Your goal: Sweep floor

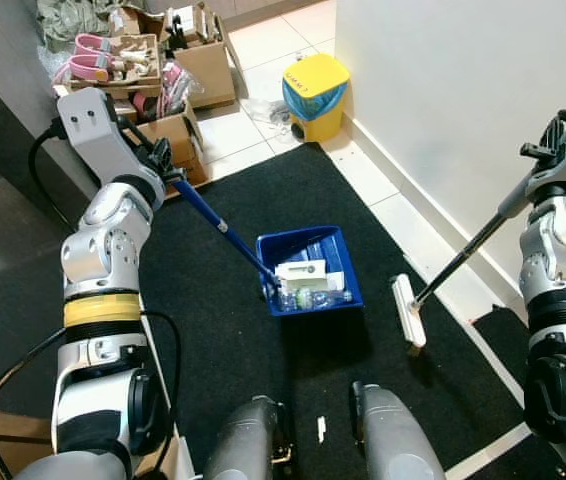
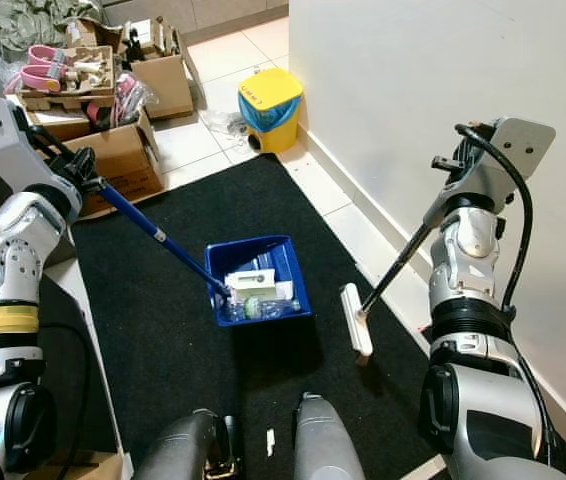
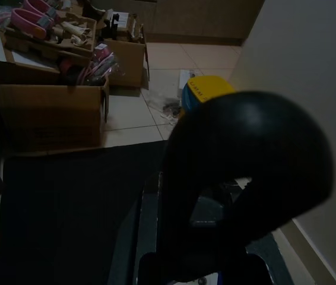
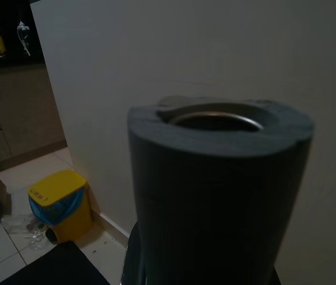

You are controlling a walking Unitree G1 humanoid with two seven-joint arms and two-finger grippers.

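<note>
The left gripper point(image 1: 160, 158) is closed round the top of a blue pole point(image 1: 218, 226) — a smooth, slim shaft with a pale band partway down — that slants to a blue plastic dustpan point(image 1: 313, 244). The dustpan is a shallow rectangular tray resting on the black mat point(image 1: 233, 330), which has a dull, short-pile look. Inside it lie a white box point(image 1: 302, 271), a clear plastic bottle point(image 1: 315, 298) and some thin pale scraps.

The right gripper point(image 2: 450, 177) clasps the upper end of the broom handle point(image 2: 398, 262), a thin dark rod; in the right wrist view that end point(image 4: 218, 178) is a fat grey foam sleeve round a metal tube. The rod runs down to one flat white broom head point(image 2: 355, 317), a narrow bar lying on the mat just right of the dustpan, apart from it.

One small white scrap point(image 1: 321, 429) sits on the mat between the robot's two grey legs. Beyond the mat are glossy cream tiles point(image 1: 263, 45) and a yellow bin point(image 1: 315, 96) with a blue liner against the plain white wall point(image 1: 463, 100). To the left, several cardboard boxes point(image 1: 178, 135) hold clutter, with pink slippers point(image 1: 93, 55) on top.
</note>
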